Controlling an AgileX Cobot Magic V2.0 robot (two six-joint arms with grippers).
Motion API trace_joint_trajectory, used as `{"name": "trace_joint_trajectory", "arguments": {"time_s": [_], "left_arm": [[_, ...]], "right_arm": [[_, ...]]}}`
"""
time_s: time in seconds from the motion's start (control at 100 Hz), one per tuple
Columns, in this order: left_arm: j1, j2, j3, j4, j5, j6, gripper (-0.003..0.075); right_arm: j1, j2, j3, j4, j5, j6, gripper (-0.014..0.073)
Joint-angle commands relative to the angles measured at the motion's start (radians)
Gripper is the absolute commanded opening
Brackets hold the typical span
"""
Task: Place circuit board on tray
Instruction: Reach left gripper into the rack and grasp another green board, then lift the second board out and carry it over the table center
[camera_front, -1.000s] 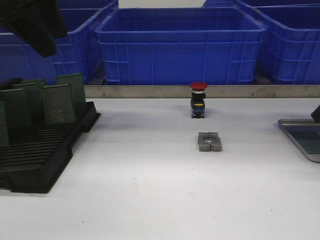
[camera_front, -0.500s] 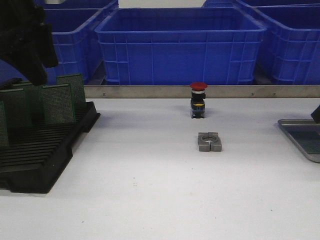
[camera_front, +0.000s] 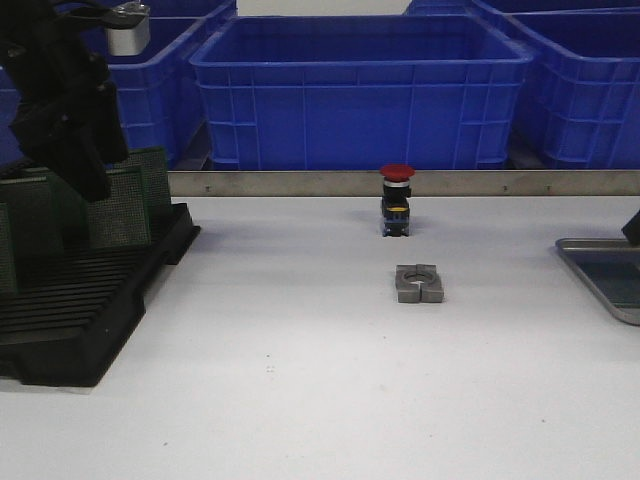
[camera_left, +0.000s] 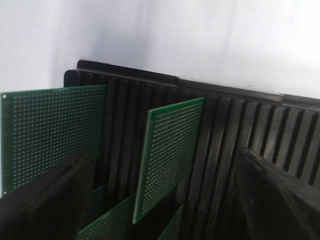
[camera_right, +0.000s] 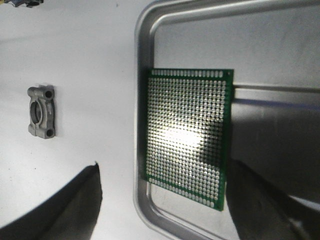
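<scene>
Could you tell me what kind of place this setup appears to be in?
Probably an electronics assembly or factory workbench: green circuit boards stand in a black slotted rack, blue crates line the back, and a red push-button switch sits on the table.

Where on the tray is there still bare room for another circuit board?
On the tray, one circuit board lies against one long rim. Bare metal remains beside it toward the far side. The black rack is crowded with standing boards.

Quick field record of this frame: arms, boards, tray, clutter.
left gripper: open, above black slotted plastic rack, fingers astride an upright green perforated circuit board
right gripper: open, above shallow silver-grey metal tray
tray contents: one green perforated board lying flat
clutter: red-capped push button, grey metal clamp block
background: blue plastic crates
</scene>
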Motion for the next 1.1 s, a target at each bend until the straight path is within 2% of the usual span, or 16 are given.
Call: {"name": "trace_joint_trajectory", "arguments": {"time_s": [0.0,0.54,0.65,0.87,0.97,1.09], "left_arm": [[0.003,-0.047,-0.029,-0.025,-0.024,-0.005,0.0547],[0.003,-0.001,-0.029,-0.025,-0.018,-0.005,0.0541],[0.003,-0.001,-0.031,-0.025,-0.018,-0.005,0.0448],[0.003,-0.001,-0.031,-0.025,-0.026,-0.005,0.0112],[0.003,-0.001,-0.031,-0.025,-0.026,-0.005,-0.0016],[0.003,-0.001,-0.031,-0.025,-0.026,-0.005,-0.0018]], "right_arm": [[-0.006,-0.048,-0.023,0.031,0.038,-0.007,0.0541],[-0.006,-0.048,-0.023,0.031,0.039,-0.007,0.0541],[-0.006,-0.048,-0.023,0.031,0.039,-0.007,0.0541],[-0.006,-0.048,-0.023,0.031,0.039,-0.007,0.0541],[-0.006,-0.048,-0.023,0.031,0.039,-0.007,0.0541],[-0.006,-0.048,-0.023,0.031,0.038,-0.007,0.0541]]}}
